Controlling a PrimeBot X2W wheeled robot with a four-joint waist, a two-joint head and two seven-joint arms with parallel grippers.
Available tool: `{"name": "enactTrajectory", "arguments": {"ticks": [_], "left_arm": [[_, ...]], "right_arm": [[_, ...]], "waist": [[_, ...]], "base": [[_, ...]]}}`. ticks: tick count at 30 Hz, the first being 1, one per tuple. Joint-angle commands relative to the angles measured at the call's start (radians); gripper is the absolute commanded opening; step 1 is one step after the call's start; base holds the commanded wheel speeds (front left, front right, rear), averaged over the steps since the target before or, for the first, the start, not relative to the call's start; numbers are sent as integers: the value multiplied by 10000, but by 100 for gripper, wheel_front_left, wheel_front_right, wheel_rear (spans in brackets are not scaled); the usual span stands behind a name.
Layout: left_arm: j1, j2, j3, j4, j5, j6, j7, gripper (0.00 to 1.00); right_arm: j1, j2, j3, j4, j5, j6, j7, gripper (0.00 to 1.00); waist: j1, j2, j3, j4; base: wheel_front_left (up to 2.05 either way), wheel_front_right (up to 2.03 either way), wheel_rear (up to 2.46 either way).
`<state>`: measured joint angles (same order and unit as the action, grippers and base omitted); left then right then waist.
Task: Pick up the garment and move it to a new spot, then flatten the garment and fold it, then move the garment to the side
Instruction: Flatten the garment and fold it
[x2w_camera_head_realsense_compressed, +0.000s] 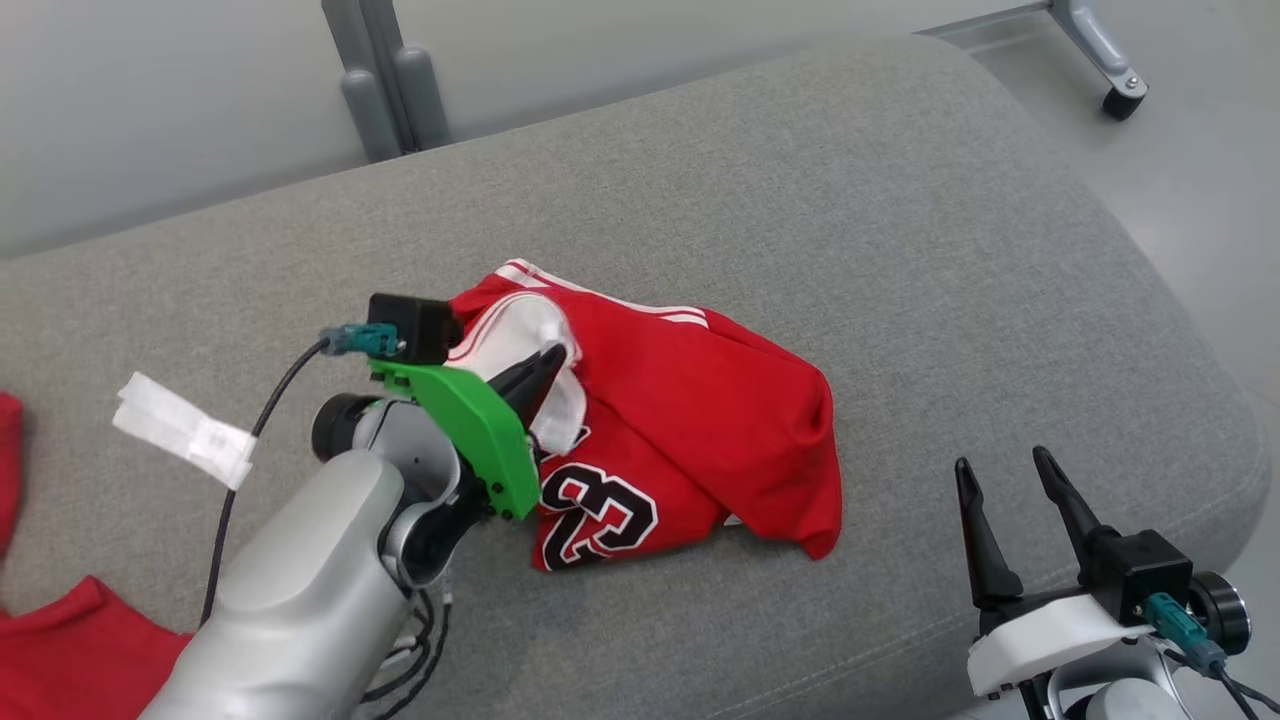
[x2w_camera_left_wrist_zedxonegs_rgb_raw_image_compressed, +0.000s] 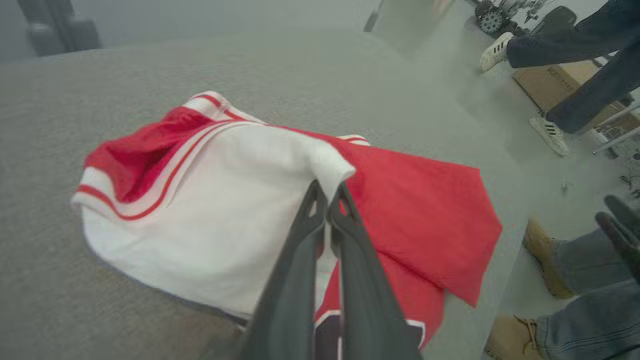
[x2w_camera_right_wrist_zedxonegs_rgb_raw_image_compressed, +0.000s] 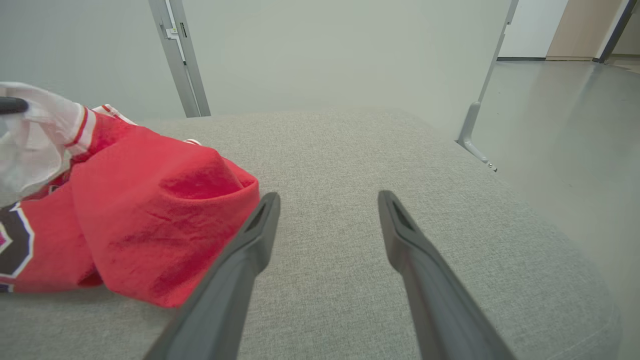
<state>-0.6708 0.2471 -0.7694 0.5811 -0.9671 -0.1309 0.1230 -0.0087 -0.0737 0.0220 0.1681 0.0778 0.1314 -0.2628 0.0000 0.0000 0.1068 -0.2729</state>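
Garment (x2w_camera_head_realsense_compressed: 690, 420), crumpled red-and-white jersey cloth on nubby grey cushion (x2w_camera_head_realsense_compressed: 900, 250); left tool (x2w_camera_left_wrist_zedxonegs_rgb_raw_image_compressed: 327, 189) pinches its white fold, right tool (x2w_camera_head_realsense_compressed: 1002, 460) spread.

Grey cushion (x2w_camera_head_realsense_compressed: 900, 190), pale glossy floor (x2w_camera_head_realsense_compressed: 1215, 225)

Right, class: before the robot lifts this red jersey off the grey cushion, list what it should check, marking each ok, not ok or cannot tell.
1. Left gripper shut on the jersey at its white fold: ok.
2. Hold firm enough for lifting: cannot tell.
3. Right gripper open, apart from jersey: ok.
4. Jersey flat: not ok, crumpled.
5. Bare cushion for a new spot: ok.
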Motion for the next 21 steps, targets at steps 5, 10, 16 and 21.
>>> {"name": "enactTrajectory", "arguments": {"ticks": [5, 10, 16, 21], "left_arm": [[-1098, -168, 777, -1786, -1730, 325, 1182, 0], [-2113, 143, 1343, -2666, -1963, 1052, 1741, 0], [-3123, 802, 1843, -3513, -1823, 1614, 2255, 0], [-3552, 1374, 2165, -3813, -1840, 1837, 2585, 0]], "right_arm": [[-62, 140, 311, 59, 274, -14, -31, 100], [-175, 206, 418, 63, 445, -14, -31, 100], [-45, 226, 250, 42, 677, -14, -31, 100], [38, 224, 118, 60, 722, -12, -31, 100]], "waist": [[0, 0, -276, -19], [0, 0, -241, -217], [0, 0, -315, -257], [0, 0, -431, -167]], "base": [[0, 0, 0], [0, 0, 0], [0, 0, 0], [0, 0, 0]]}}
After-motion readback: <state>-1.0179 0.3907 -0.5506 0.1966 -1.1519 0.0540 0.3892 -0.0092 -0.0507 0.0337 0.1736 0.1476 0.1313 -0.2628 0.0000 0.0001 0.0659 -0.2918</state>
